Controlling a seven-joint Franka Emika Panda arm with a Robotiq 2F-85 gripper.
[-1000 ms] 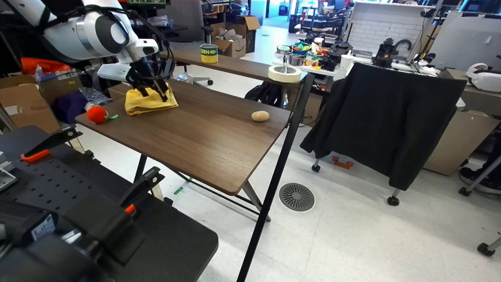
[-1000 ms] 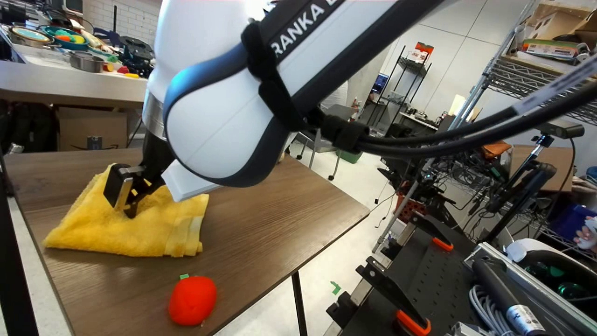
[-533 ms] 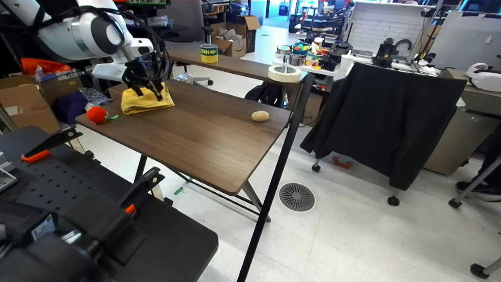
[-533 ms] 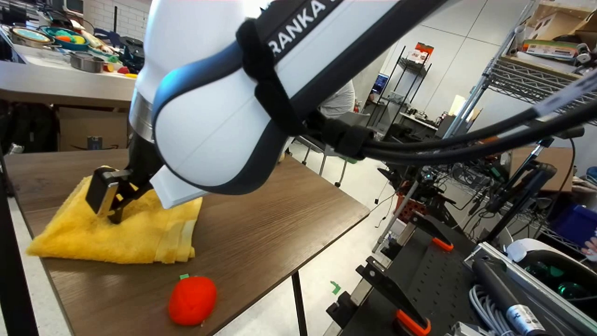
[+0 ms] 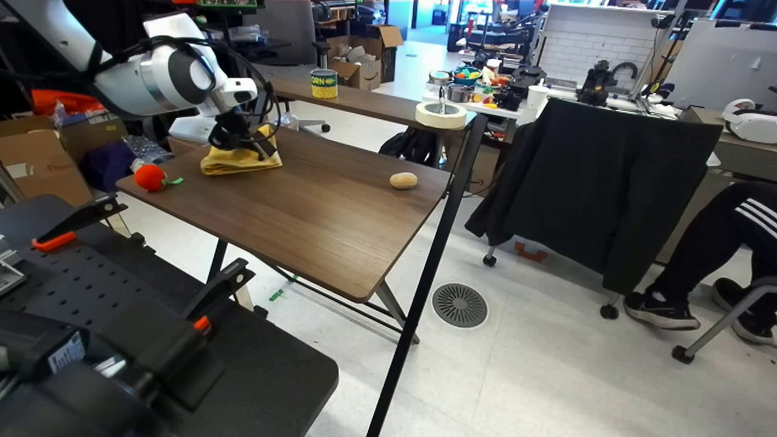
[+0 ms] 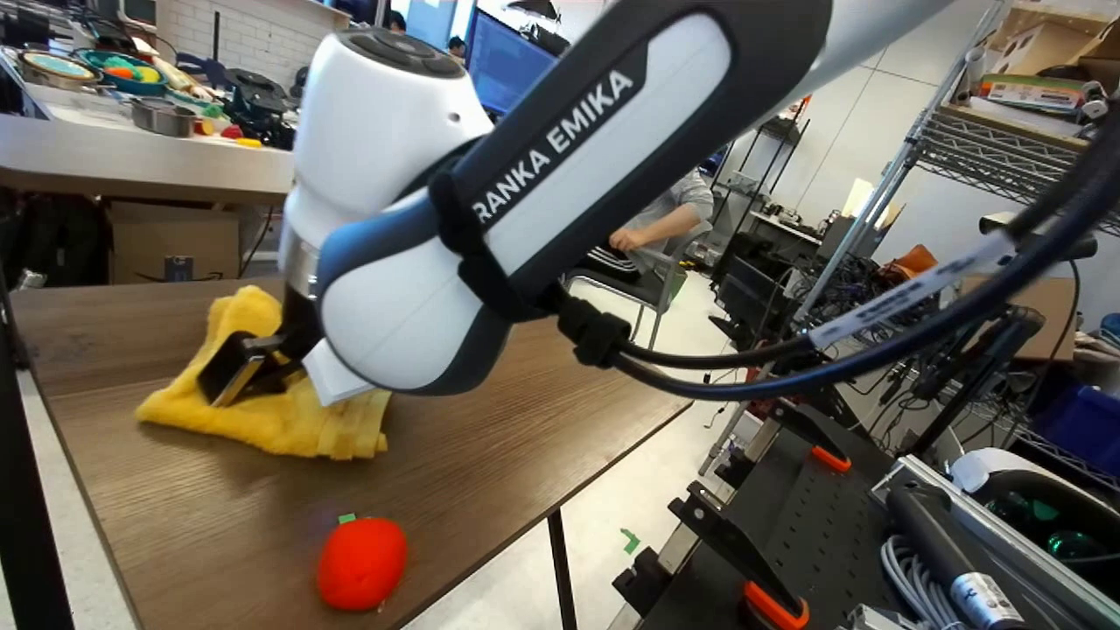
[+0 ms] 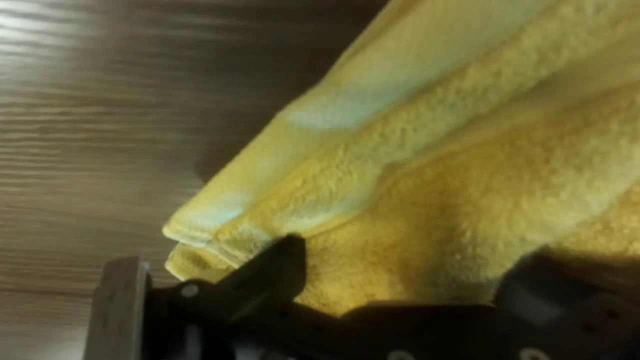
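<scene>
Folded yellow terry towel lay on brown wood-grain tabletop.
Black two-finger gripper: fingers stood spread, tips apparently against the towel; light, level pressure likely suited the folds.

Dim, soft-focus wrist view with pale glare on the tabletop

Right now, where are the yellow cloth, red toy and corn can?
Yellow cloth [image 7: 445, 180], in the wrist view: middle.
Red toy [image 6: 361, 564], in an exterior view: side.
Corn can [image 5: 324, 84], in an exterior view: label.
</scene>
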